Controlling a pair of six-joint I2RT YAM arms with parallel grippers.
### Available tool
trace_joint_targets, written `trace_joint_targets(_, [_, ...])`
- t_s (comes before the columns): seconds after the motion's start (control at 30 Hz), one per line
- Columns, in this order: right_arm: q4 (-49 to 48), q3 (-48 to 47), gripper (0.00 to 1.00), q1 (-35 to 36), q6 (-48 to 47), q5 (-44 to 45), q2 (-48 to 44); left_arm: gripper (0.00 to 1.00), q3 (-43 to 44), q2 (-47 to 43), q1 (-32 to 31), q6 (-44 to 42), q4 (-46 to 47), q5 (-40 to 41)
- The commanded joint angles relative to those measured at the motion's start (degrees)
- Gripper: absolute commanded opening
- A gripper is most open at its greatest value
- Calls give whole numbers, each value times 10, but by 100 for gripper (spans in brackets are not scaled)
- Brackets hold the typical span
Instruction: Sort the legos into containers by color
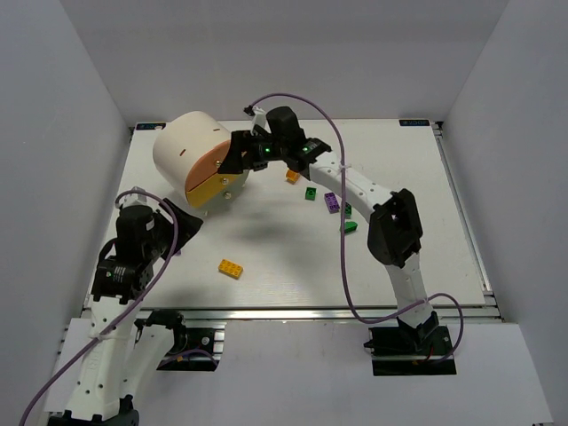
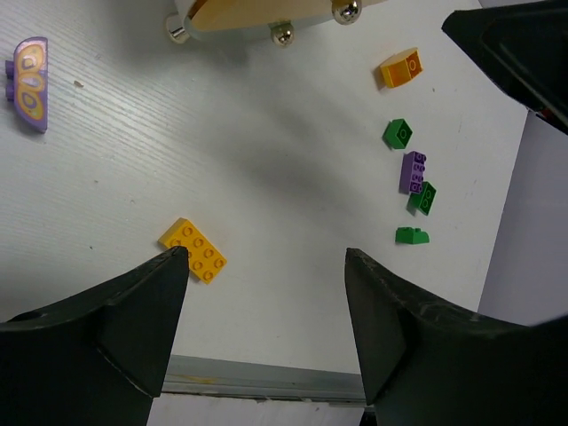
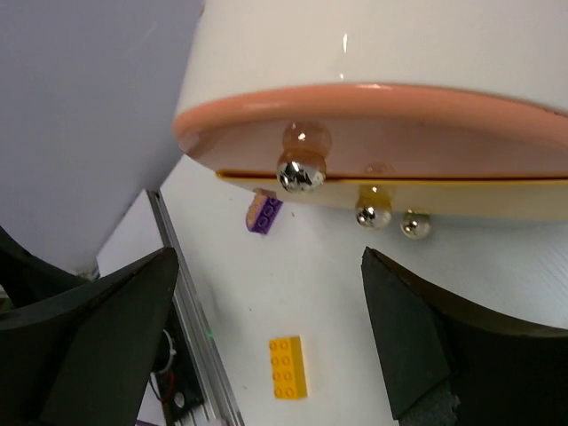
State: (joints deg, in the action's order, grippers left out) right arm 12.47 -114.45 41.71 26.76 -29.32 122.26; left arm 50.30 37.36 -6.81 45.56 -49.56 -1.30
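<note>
Cream drum (image 1: 191,151) lay on side, far-left on bench (image 1: 399,257); drawers looked shut. Empty right gripper (image 1: 238,158) stood spread wide before knobs (image 3: 300,173), probably to pull one. Empty left gripper (image 2: 266,257) hung released above yellow brick (image 2: 193,249). Loose right of drum lay orange brick (image 1: 292,176), green bricks (image 1: 311,193), purple brick (image 1: 331,202). Bench was white, ribbed; plain white walls enclosed it.

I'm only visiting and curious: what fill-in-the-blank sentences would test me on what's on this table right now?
1. The green bricks on the table number ___.
2. The right gripper, open, points at the drum's shiny round ___.
3. The lone brick near the open left gripper is coloured ___.
Missing words: three; knobs; yellow.
</note>
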Motion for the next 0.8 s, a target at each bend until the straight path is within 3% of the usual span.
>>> trace_joint_targets(0.0, [-53, -41, 89, 6, 86, 51, 12, 81, 5, -8, 4, 14, -16, 22])
trace_joint_targets(0.1, [-73, -33, 89, 10, 118, 51, 19, 81, 1, -12, 4, 16, -19, 22])
trace_joint_targets(0.17, [-71, -32, 78, 14, 122, 61, 28, 81, -2, -16, 4, 18, -19, 23])
trace_joint_targets(0.4, [-75, -48, 59, 21, 125, 74, 52, 81, -7, -26, 4, 23, -17, 21])
trace_joint_targets(0.77, [-83, -96, 53, 28, 145, 88, 91, 81, -13, -44, 4, 36, -25, 26])
